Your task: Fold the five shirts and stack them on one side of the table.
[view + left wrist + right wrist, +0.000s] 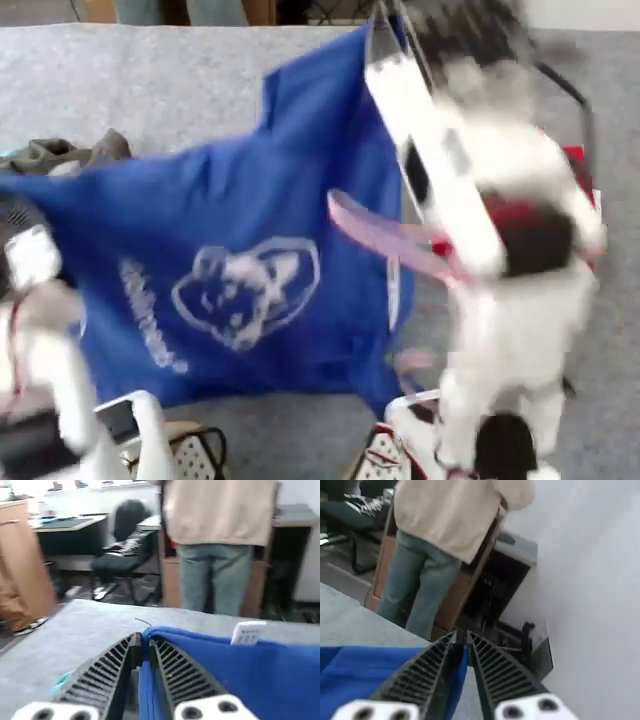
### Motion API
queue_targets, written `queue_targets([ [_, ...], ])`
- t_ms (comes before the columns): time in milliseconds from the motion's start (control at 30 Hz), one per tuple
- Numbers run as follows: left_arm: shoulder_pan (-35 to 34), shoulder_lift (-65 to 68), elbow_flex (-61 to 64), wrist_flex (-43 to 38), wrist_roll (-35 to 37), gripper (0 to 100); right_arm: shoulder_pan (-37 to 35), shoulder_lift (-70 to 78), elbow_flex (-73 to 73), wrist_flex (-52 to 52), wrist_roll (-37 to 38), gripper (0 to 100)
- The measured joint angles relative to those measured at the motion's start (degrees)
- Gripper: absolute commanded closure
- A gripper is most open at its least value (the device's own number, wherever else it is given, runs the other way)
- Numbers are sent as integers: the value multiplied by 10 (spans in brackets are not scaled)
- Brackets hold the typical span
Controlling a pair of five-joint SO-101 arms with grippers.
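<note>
A blue shirt [240, 230] with a white print hangs spread above the grey table [150, 80], held at two corners. My left gripper [142, 639] is shut on one folded edge of the blue shirt [260, 670], close to a white tag [247, 632]. My right gripper [461, 641] is shut on another edge of the blue shirt [365, 680]. In the high view the left arm [35, 300] stands at the shirt's left end. The right arm [470, 200] rises on the right up to the shirt's top corner.
An olive-grey garment [60, 155] lies bunched at the table's left, behind the shirt. Red and white wires hang beside the right arm, and something red [575, 160] lies behind that arm. A person stands beyond the far table edge.
</note>
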Motion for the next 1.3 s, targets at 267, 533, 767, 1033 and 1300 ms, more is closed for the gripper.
queue_targets([
  [267, 55, 171, 159, -305, -28, 971, 21, 215, 143, -372, 2, 984],
  [533, 55, 483, -68, -292, -29, 971, 47, 483, -110, -443, 3, 984],
  [767, 57, 615, -268, -242, 3, 971, 52, 650, -416, -347, 2, 984],
  [1033, 57, 648, -364, -176, 19, 971, 34, 778, -691, -339, 3, 984],
  [1300, 57, 648, -368, -91, 19, 971, 34, 792, -731, -215, 2, 984],
])
